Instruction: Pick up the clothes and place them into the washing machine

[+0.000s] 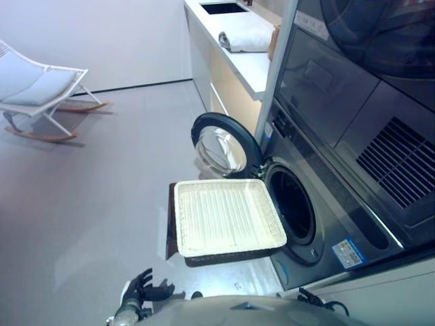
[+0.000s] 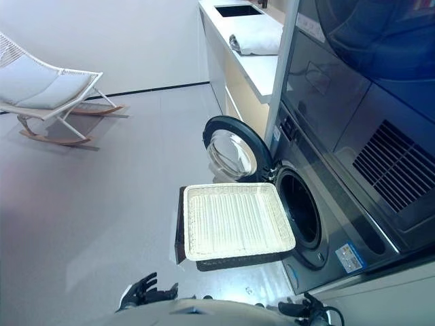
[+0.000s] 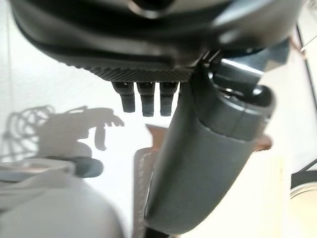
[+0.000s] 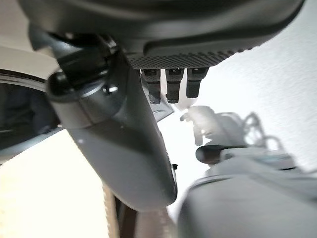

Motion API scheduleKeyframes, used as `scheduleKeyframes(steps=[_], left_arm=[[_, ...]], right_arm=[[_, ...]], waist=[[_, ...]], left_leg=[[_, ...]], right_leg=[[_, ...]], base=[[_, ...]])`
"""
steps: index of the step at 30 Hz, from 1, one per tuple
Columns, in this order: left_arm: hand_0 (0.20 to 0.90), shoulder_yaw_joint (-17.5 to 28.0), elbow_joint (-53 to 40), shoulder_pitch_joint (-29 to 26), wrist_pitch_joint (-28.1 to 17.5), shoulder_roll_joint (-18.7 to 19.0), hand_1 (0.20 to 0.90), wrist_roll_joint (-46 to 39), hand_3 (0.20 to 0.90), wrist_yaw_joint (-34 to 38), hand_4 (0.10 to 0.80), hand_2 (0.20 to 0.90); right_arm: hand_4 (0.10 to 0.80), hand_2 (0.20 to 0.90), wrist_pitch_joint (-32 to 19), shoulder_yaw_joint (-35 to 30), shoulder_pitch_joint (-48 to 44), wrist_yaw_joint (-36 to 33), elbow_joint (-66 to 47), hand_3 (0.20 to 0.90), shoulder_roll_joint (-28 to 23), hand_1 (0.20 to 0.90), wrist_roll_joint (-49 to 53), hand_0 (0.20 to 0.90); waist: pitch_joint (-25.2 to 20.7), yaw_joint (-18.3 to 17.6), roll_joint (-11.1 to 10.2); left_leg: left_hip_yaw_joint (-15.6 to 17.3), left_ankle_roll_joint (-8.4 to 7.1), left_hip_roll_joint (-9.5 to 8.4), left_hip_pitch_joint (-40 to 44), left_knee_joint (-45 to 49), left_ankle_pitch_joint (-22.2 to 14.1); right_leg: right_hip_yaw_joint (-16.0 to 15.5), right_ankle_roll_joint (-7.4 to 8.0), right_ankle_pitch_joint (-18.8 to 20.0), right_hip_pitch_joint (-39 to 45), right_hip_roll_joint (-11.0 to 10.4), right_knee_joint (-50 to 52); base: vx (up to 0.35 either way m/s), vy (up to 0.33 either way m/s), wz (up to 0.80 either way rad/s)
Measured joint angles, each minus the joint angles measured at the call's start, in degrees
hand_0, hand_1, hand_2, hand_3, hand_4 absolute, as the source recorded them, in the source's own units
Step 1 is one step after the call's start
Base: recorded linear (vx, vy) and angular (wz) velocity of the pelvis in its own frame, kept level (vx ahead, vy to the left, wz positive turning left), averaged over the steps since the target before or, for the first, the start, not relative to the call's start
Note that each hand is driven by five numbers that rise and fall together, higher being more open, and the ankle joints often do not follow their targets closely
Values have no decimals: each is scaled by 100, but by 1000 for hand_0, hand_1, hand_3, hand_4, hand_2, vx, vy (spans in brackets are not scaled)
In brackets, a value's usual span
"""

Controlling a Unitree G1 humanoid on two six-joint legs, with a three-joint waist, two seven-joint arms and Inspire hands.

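Note:
The shallow wicker basket (image 1: pixel 228 217) rests on the low dark brown box (image 1: pixel 171 227) in front of the washing machine (image 1: pixel 340 224). Its pale woven bottom shows bare. The machine's round door (image 1: pixel 221 146) is swung open and the drum opening (image 1: pixel 292 204) is dark. My left hand (image 1: pixel 144 288) hangs low by my body, near the floor, with its fingers relaxed and nothing in it. My right hand (image 2: pixel 306 311) hangs low on the other side, below the machine's front corner. In its own wrist view (image 4: pixel 171 84) its fingers are straight and hold nothing.
A white rocking chair (image 1: pixel 34 88) stands at the far left. A white counter (image 1: pixel 251 64) with a rolled grey towel (image 1: pixel 245 41) and a sink (image 1: pixel 223 8) runs behind the machine. A second appliance (image 1: pixel 367 41) is stacked above the washer.

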Motion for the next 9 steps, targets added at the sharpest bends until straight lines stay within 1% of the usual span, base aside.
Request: scheduleKeyframes(steps=[2,5,9], left_arm=[[900,7,4,16,79,16,900,54,900,-27,800,900],[900,2,5,17,83,18,900,164,900,-94,800,900],[900,0,-1,35,101,15,900,177,900,-99,800,900]], right_arm=[[800,900,54,-47,17,4,29,900,-14,900,-56,900],[800,900,67,-46,37,10,27,900,-16,900,-91,900],[800,900,68,-45,42,19,20,900,-15,900,-43,900]], waist=[[-69,-37,-5],[-144,-51,5],[-162,-54,35]], left_leg=[[0,2,4,0,-1,-1],[2,17,12,12,-2,-12],[83,9,42,97,-33,-19]], right_leg=[[-10,-1,0,8,2,-4],[-2,-11,-6,7,8,-4],[86,-14,-6,43,39,-12]], base=[[0,0,0],[15,1,-3],[17,6,-10]])
